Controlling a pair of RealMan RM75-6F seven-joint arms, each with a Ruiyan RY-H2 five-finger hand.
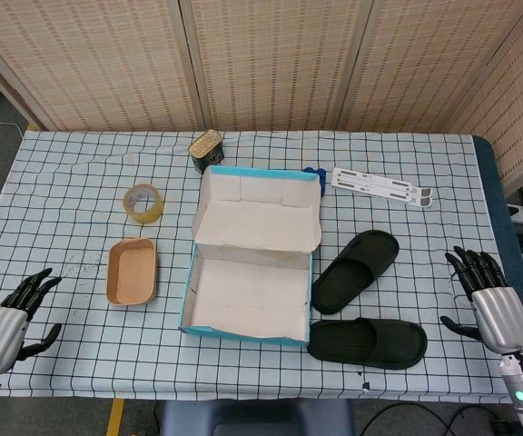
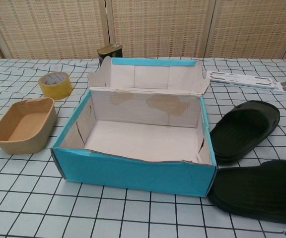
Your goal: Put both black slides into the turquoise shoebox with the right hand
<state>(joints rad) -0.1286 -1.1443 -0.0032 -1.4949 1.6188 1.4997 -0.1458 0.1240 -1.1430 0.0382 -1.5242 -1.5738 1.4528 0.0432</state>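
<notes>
- Left hand [image 1: 12,313] at the table's [image 1: 80,173] front-left corner, fingers spread, holding nothing.
- Right hand [image 1: 487,292] at the front-right corner, fingers apart, also holding nothing.
- Near slide [image 1: 368,341] lies just off the turquoise shoebox's [image 1: 243,329] front-right corner.
- Second slide [image 1: 356,270] sits angled behind it, just beside the box's right wall.
- Shoebox mid-table, lid flipped back, nothing inside.
- Tan tray [image 1: 132,271] left of the box, tape roll [image 1: 143,201] behind it.
- Tin can [image 1: 206,150] and white strip [image 1: 381,186] near the far edge.

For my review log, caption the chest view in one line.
Open turquoise shoebox sits empty, two black slides lying on the table to its right.
</notes>
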